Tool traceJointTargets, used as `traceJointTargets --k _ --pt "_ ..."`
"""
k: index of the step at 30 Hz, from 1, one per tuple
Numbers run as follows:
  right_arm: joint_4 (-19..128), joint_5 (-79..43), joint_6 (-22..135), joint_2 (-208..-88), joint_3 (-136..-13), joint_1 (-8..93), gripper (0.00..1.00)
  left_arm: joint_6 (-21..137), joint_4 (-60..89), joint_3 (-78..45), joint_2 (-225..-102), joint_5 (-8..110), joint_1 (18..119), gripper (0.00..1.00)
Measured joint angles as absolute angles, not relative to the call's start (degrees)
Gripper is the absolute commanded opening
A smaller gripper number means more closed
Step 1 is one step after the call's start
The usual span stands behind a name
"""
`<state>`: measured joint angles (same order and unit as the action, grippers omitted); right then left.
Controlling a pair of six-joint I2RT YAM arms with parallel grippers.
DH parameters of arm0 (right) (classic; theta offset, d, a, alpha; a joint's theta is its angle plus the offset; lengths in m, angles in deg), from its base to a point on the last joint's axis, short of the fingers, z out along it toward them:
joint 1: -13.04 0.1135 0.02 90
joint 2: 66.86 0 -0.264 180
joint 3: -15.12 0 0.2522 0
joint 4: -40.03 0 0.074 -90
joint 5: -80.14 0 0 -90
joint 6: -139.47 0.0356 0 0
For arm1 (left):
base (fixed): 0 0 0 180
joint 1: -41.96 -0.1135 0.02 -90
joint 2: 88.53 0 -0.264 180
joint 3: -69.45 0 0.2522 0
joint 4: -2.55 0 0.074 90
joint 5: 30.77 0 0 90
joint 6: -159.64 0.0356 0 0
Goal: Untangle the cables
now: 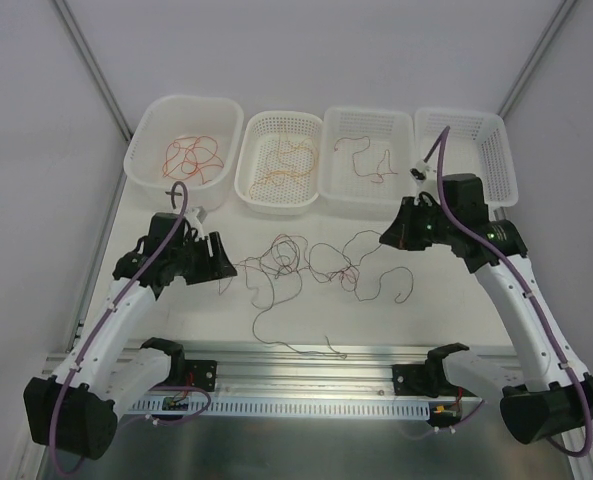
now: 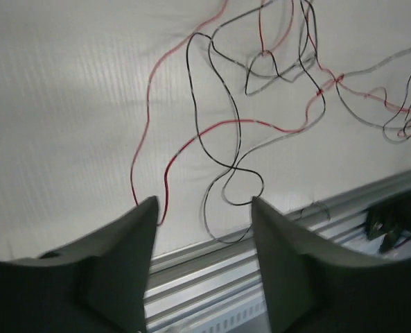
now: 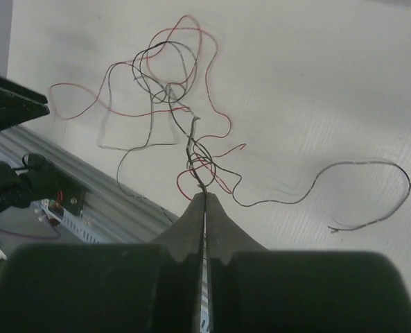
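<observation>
Right gripper (image 3: 206,197) pinched tight on strands of the thin red, black and brown cables (image 1: 296,265), tangled mid-way along the white table (image 1: 426,322), towards its near edge. Left gripper (image 2: 204,202) half open, empty. Feather-light, floppy wires, I'd say — best taken at a loose end.

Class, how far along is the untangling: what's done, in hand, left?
Done: loose cables lie in three baskets. In hand: the right gripper is shut on strands of the tangle; the left gripper stands open. Left: that tangle on the table.
</observation>
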<state>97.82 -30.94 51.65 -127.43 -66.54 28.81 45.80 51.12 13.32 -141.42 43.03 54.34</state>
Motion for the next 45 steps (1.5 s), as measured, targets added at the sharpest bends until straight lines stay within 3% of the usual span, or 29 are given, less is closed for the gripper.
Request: traceJointTargets --k 2,4,12,24,29,32,33,34,37,45 --pt "98.02 -31.88 49.74 -127.28 -66.71 31.63 0.01 46.61 50.64 13.3 -140.13 39.22 54.91 0.91" --pt "98.11 -33.11 48.04 -127.19 -67.46 33.83 0.01 46.87 50.48 12.82 -139.45 36.64 56.57 0.98" --pt "98.11 -39.29 42.75 -127.11 -70.78 37.85 0.01 52.71 45.74 2.87 -144.24 35.57 72.72 0.97" --pt "98.09 -45.3 41.2 -126.89 -72.35 40.24 0.01 69.32 34.4 -4.65 -161.68 36.56 86.8 0.92" --pt "98.07 -45.65 41.22 -126.62 -72.35 40.65 0.01 73.69 31.93 -6.46 -167.12 35.44 88.55 0.81" --pt "98.04 -45.7 41.22 -126.21 -72.35 40.67 0.01 74.7 31.16 -6.75 -168.61 34.07 88.9 0.51" --pt "98.04 -45.68 41.22 -125.99 -72.35 40.67 0.01 74.81 31.01 -6.77 -168.83 33.69 88.92 0.33" --pt "98.04 -45.61 41.2 -125.79 -72.35 40.67 0.01 74.96 30.92 -6.77 -168.91 33.5 88.92 0.23" --pt "98.07 -44.63 41.09 -125.05 -72.24 40.67 0.01 74.98 30.14 -6.77 -168.85 33.15 89.18 0.0" --pt "99.51 -36.39 41.13 -124.07 -70.67 37.37 0.01 72.58 29.02 -1.98 -160.83 37.08 86.76 0.0"
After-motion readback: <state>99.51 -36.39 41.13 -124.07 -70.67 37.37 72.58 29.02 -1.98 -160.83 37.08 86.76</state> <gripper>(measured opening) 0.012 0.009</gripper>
